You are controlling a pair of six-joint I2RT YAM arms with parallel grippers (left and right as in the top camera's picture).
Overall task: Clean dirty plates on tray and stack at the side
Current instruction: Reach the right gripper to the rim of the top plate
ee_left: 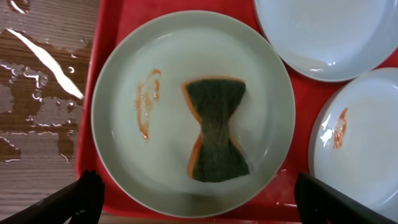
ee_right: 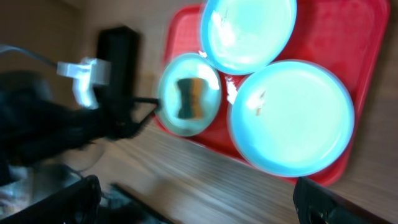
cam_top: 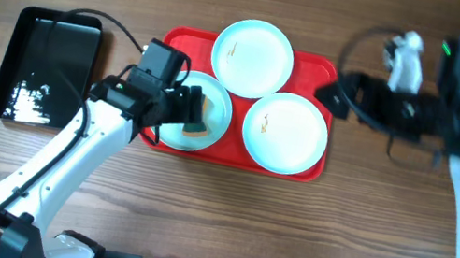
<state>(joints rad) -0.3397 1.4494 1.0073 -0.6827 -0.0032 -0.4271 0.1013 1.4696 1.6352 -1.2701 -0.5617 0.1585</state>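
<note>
wooden table [cam_top: 213, 226], wet beside red tray [cam_top: 312, 70]; left gripper [cam_top: 188, 110], right gripper [cam_top: 327, 97] jaws wide.

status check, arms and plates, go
Left pincer open above smudged plate, sponge lying loose on it. Right pincer open, at right edge of tray. All three plates on it, none stacked.

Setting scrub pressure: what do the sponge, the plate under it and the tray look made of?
Sponge: dark green fibrous scouring face on orange foam, pinched at the waist. Plate: pale, glossy, likely ceramic or melamine; cannot tell. Tray: smooth red plastic, by its sheen.
</note>
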